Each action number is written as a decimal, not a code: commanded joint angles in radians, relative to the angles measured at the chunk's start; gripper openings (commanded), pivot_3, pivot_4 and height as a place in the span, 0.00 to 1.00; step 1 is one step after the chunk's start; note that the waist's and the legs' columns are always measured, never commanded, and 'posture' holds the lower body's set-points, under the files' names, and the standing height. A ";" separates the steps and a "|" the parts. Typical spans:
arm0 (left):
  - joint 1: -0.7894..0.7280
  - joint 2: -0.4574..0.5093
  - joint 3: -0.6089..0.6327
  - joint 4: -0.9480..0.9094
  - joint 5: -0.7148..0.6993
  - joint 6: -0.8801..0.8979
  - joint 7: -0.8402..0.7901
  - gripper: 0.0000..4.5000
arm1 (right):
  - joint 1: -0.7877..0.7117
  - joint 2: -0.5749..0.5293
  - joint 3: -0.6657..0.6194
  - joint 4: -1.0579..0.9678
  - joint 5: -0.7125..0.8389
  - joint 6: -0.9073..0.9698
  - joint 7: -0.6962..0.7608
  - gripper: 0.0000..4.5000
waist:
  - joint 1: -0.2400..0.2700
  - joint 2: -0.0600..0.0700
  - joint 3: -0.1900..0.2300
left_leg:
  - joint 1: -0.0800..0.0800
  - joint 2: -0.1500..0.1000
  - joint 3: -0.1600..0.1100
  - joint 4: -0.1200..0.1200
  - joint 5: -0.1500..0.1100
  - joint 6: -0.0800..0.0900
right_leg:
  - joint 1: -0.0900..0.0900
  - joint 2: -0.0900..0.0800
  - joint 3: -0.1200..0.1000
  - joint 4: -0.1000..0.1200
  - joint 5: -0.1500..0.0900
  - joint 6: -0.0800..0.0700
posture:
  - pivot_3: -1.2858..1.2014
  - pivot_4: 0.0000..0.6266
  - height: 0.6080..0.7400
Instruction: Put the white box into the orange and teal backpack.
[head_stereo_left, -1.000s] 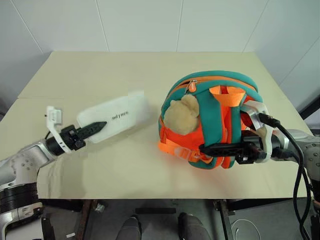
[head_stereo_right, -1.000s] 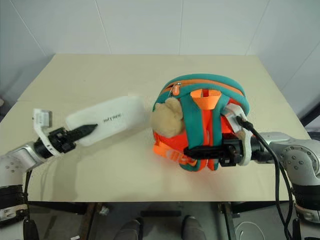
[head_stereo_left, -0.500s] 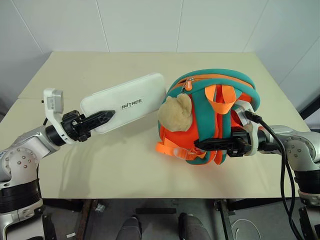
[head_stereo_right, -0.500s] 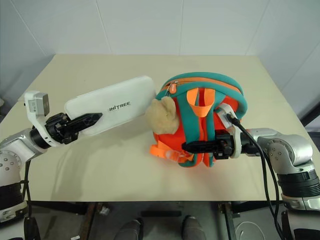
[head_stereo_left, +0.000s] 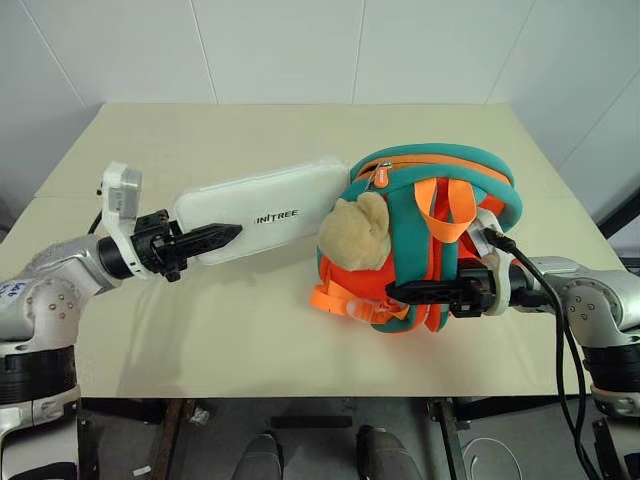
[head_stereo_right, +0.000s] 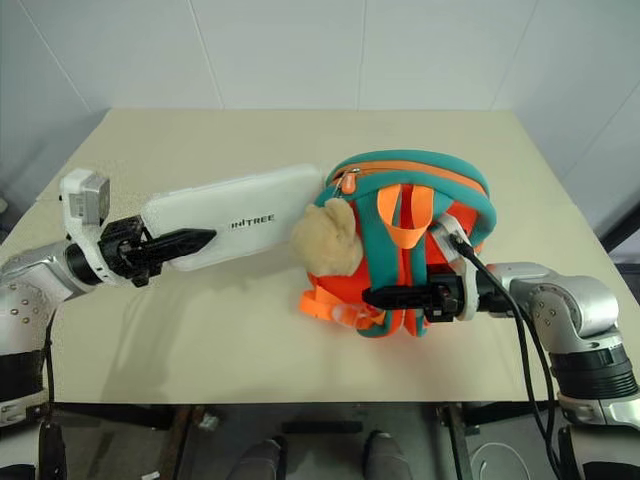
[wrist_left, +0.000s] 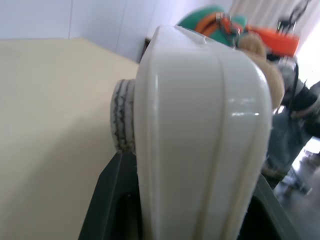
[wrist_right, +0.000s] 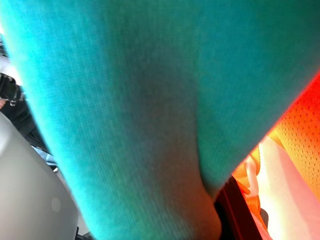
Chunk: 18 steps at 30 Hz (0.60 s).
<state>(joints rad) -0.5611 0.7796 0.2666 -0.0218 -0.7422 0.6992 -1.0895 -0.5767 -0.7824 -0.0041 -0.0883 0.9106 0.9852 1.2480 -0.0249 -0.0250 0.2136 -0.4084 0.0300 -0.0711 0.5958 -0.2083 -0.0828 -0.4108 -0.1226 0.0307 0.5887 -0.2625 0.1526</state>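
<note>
Left eye view: white box (head_stereo_left: 262, 205) end hidden behind backpack (head_stereo_left: 425, 245).

I read this as a robot test lab or demo room, not a home or a shop. My head cameras look down on a plain rectangular beige tabletop (head_stereo_left: 250, 330) pushed close to bare white panelled walls (head_stereo_left: 280, 50) with thin vertical seams, no decoration on them. Beneath the table's front edge I see dark metal table framing (head_stereo_left: 300, 410) over a grey smooth floor (head_stereo_left: 310, 440). Thick black cables (head_stereo_left: 585, 400) hang loose at the table's right side, in the manner of a working rig.
</note>
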 joint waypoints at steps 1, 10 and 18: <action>-0.068 0.040 -0.128 0.026 0.129 -0.120 -0.087 0.28 | -0.002 0.010 -0.020 -0.028 0.005 -0.001 -0.013 0.00 | 0.001 0.000 0.000 | 0.000 0.000 0.000 0.000 0.000 0.000 | 0.000 0.000 0.000 0.000 0.000 0.000 | 0.52 0.24 1.00; -0.352 -0.098 -0.354 0.211 0.323 -0.276 -0.142 0.28 | -0.007 0.019 -0.022 -0.023 0.005 0.003 -0.030 0.00 | 0.026 0.000 0.000 | 0.000 0.000 0.000 0.001 0.000 0.000 | 0.001 0.001 0.001 0.000 0.002 0.003 | 0.52 0.24 1.00; -0.557 -0.255 -0.495 0.387 0.493 -0.281 -0.135 0.28 | 0.001 0.013 -0.024 -0.044 0.010 0.008 -0.028 0.00 | 0.049 0.000 0.000 | -0.003 0.000 0.000 0.007 -0.001 0.002 | 0.001 0.001 0.001 0.000 0.005 0.010 | 0.52 0.24 1.00</action>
<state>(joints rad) -1.0941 0.5664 -0.1518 0.3521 -0.2888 0.4261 -1.2139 -0.5709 -0.7683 -0.0273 -0.0820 0.9096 0.9874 1.2139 0.0243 -0.0254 0.2134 -0.4113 0.0299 -0.0713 0.6040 -0.2095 -0.0808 -0.4091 -0.1211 0.0319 0.5883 -0.2571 0.1624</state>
